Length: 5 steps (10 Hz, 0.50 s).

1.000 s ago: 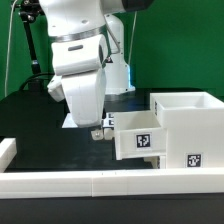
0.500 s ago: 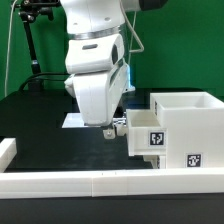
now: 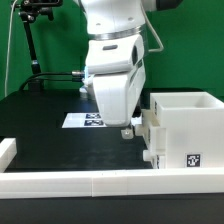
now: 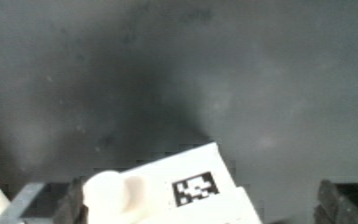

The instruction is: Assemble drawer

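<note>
The small box, at centre right of the frame, has been pushed almost fully into the white case since a second ago, with the jaws spread and holding nothing, so the drawer looks nearly closed.

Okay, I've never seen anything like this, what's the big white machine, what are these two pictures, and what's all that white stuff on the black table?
The big white machine is a robot arm, and at its lower end sits a two-finger gripper, its "hand". One picture comes from a camera standing off to the side; the other from a camera on the arm's wrist, looking down past the fingers.

On the black table stands a white open-topped box, the drawer's housing. The gripper is at a smaller white drawer piece that sits mostly inside it; the wrist view shows that piece's face with a knob. The fingers are spread wide and clamp nothing.

The flat white sheet with black square patterns behind is the marker board, a fixed camera aid. A white rail runs along the front edge.
</note>
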Motion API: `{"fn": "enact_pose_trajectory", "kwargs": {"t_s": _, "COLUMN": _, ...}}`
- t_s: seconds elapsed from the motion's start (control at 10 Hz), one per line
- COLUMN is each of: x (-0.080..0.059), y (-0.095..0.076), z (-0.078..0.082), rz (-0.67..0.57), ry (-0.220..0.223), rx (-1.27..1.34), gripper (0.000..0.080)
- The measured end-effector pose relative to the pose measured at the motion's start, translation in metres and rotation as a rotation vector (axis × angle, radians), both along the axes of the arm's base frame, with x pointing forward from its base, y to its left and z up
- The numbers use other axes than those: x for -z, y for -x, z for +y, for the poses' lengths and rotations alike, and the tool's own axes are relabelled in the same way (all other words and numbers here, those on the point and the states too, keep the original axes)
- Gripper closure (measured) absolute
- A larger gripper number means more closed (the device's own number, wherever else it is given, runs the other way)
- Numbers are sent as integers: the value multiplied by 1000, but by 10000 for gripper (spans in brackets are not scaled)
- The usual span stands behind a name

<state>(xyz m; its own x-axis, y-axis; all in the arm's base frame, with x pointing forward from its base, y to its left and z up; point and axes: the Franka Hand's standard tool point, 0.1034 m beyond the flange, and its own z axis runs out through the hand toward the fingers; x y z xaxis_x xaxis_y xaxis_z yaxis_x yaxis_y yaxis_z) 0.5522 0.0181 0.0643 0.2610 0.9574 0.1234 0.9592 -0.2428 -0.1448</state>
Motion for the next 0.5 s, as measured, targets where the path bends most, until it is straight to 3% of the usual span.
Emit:
{"fn": "enact_pose_trajectory", "kwargs": {"t_s": 0.2, "x": -1, "y": 2, "z": 9, "rz": -4, "ry": 3, "rx": -55, "gripper": 150}}
{"fn": "enact_pose_trajectory", "kwargs": {"t_s": 0.5, "x": -1, "y": 2, "z": 9, "rz": 0, "ry": 34, "rx": -33, "gripper": 150}}
